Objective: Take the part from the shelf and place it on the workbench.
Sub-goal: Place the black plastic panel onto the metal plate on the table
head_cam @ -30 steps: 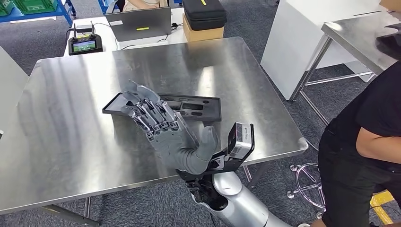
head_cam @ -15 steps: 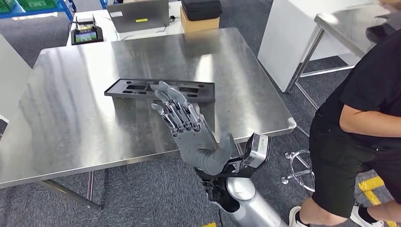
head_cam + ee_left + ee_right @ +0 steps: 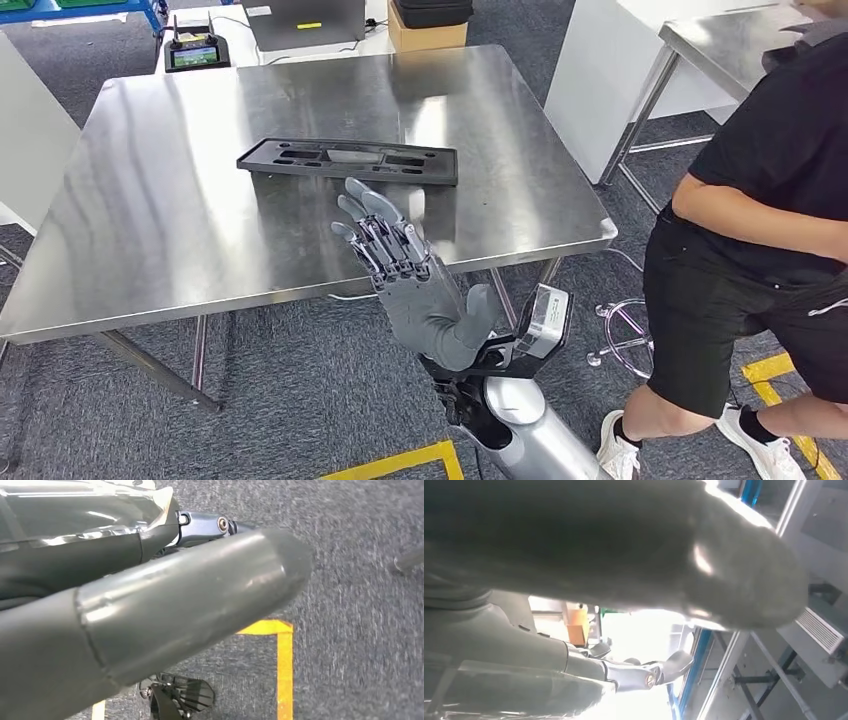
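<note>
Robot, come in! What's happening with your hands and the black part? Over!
Right hand open, holding nothing. Left hand low, state unclear. Black part flat on workbench. Person sitting close by.

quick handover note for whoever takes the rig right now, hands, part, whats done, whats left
Right robot hand: raised near the front edge of the steel workbench, fingers spread, holding nothing.
Left robot hand: hangs over grey carpet; its thumb fills the left wrist view and the fingers cannot be judged.
Flat black plastic part with cut-outs: lies on the workbench, free of either hand.
Done: part placed.
Left: probably nothing but lowering the arm. A person in black sits close on the right.
</note>
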